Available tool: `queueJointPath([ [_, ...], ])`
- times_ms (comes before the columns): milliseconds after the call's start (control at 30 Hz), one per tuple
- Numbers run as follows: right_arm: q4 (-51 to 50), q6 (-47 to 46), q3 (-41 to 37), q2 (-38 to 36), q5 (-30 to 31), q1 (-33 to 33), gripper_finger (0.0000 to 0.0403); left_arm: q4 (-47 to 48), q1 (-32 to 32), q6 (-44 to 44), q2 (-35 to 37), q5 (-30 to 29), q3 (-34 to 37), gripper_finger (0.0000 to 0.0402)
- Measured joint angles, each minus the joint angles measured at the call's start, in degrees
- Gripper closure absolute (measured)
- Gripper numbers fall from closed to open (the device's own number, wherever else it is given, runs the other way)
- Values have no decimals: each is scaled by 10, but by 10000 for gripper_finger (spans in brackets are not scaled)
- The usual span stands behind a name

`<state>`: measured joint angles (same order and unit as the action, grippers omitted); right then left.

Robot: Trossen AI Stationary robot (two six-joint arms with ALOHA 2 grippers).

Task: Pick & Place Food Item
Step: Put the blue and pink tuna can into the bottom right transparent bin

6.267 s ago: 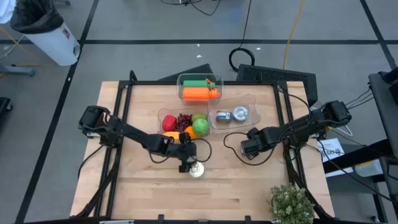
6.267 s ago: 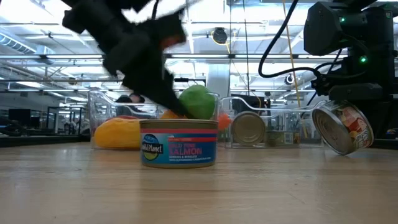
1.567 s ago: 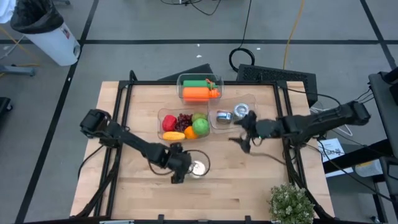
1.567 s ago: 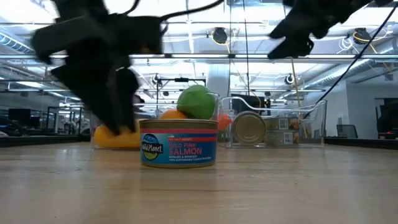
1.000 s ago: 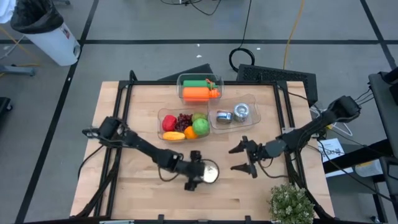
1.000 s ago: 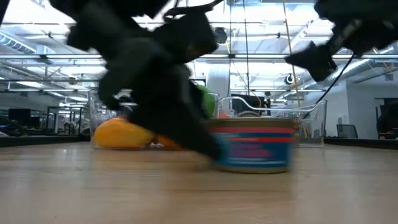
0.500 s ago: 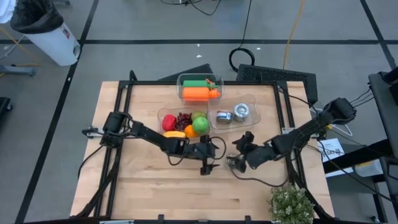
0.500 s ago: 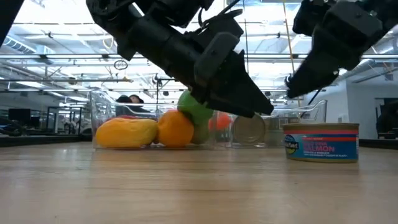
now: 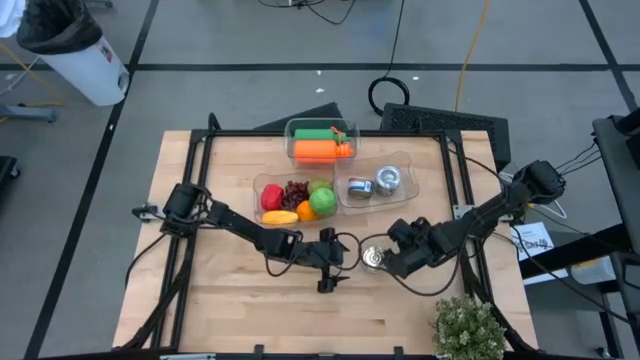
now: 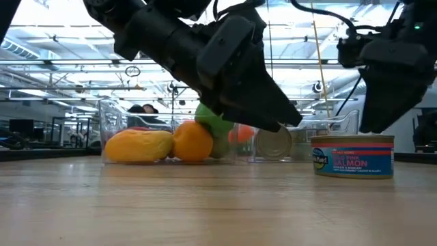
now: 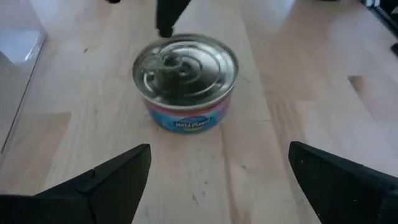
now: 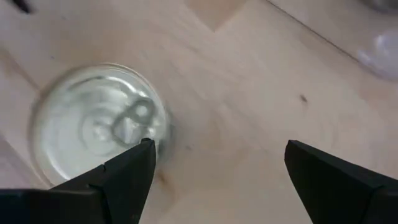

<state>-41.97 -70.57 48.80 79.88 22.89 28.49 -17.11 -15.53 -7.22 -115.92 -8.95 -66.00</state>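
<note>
Three clear containers sit at the table's (image 9: 200,300) far middle. Left one, fruit tray (image 9: 262,183): red item, yellow item, dark grapes, orange, green apple (image 9: 323,203); low view shows the yellow piece (image 10: 136,145) and orange (image 10: 192,141) up front. Behind it, narrow tub (image 9: 320,125): green piece and orange carrot-like piece (image 9: 318,149). Right one, can tray (image 9: 400,165): two metal cans (image 9: 374,184), exact poses hard to read from above; low view shows one can end-on (image 10: 273,142).

Left gripper (image 9: 329,272) lies low at table middle, fingers spread wide, holding nothing, just left of the salmon can (image 9: 374,258). Can stands upright on bare wood, in front of the can tray, between both grippers. Left wrist view: can (image 11: 186,79) ahead of the splayed fingers (image 11: 112,180), not touched.

Right gripper (image 9: 388,265) is just right of the can, jaws wide, not clamped. Right wrist view: one finger (image 12: 124,174) overlaps the can's (image 12: 99,124) rim; contact cannot be confirmed. Low view: can's (image 10: 353,156) label is readable, right gripper above it is cut off by the frame edge.

Potted plant (image 9: 468,330) at the near right corner, partly cropped.

Versus half a second back: can is in the same spot, left gripper has barely moved, right gripper was already at the can.
</note>
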Motion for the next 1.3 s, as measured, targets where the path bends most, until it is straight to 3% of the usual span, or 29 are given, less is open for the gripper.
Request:
queueJointPath([
  [167,-32,-38,0,-3,-23,2,66,-9,2,-57,-6,0,0,9],
  [300,-54,-56,0,-4,-42,4,66,-41,12,-215,-10,41,1,9],
  [400,-68,-70,0,-3,-39,8,66,-64,17,-293,-8,33,0,9],
  [667,-7,-5,0,12,-15,6,66,-19,24,-365,-13,-61,1,9],
  [967,144,142,0,45,-36,-29,66,33,28,-383,-12,-52,0,9],
  [1300,152,155,0,45,-35,-34,66,169,34,-442,2,-12,-2,9],
])
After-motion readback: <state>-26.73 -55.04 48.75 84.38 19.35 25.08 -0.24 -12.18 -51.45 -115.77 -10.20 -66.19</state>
